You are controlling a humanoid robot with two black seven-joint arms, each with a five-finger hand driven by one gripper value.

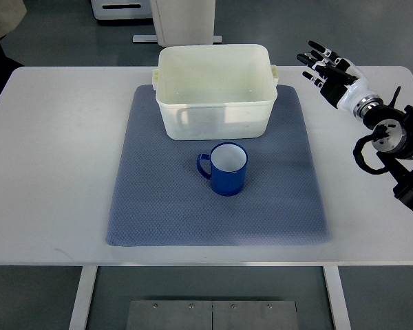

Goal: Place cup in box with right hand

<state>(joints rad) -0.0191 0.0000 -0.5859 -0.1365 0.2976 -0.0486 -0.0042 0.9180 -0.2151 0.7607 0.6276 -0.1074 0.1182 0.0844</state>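
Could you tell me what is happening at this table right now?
The robot is set up to put the blue cup into the white box, but nothing is being held yet. The cup stands upright on the blue mat, just in front of the box. The right hand hovers open over the table's far right side, well away from the cup. The left arm is out of view.

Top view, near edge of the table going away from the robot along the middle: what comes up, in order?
White table edge → blue-grey mat → blue cup, upright → white box, at the mat's far end.
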